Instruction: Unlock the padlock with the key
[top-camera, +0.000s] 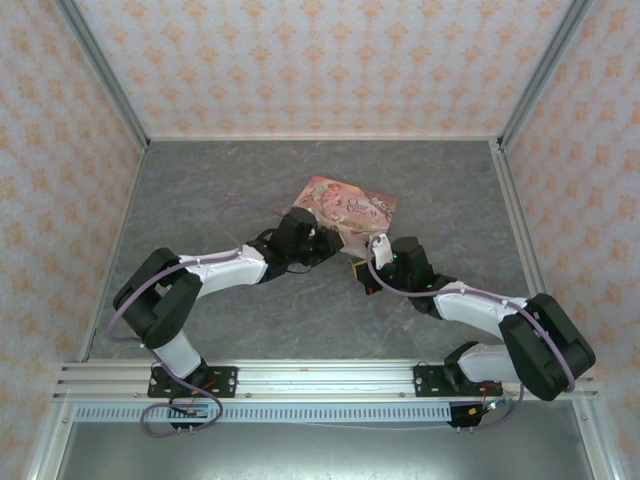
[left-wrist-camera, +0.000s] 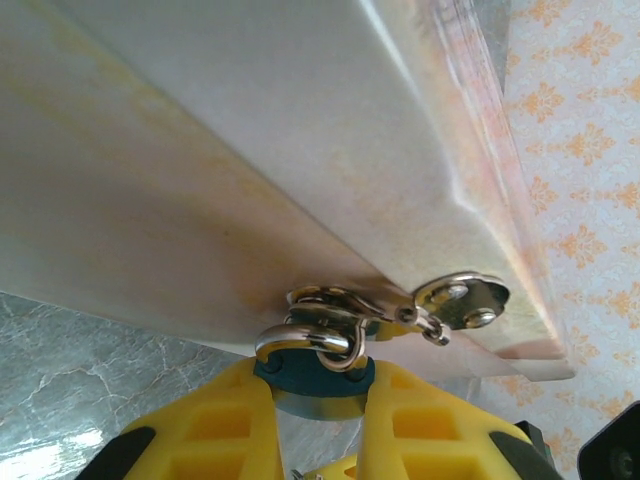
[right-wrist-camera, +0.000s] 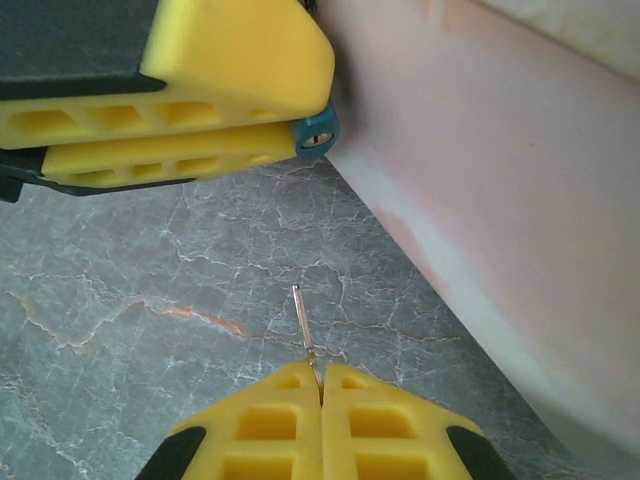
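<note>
Right gripper (right-wrist-camera: 321, 380): I am pinching the key (right-wrist-camera: 303, 320) by its head; thin, stiff, probably slip-prone. Left gripper (left-wrist-camera: 315, 388): I am clamping the padlock (left-wrist-camera: 300, 371) by its body; small, hard, likely light.

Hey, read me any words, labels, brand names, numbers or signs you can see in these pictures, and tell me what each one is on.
No text here can be read.
Box: the pink lid has a drawing and what may be curly lettering, too small and blurred to read.
Padlock: no marking visible.
Key: no marking visible.
</note>
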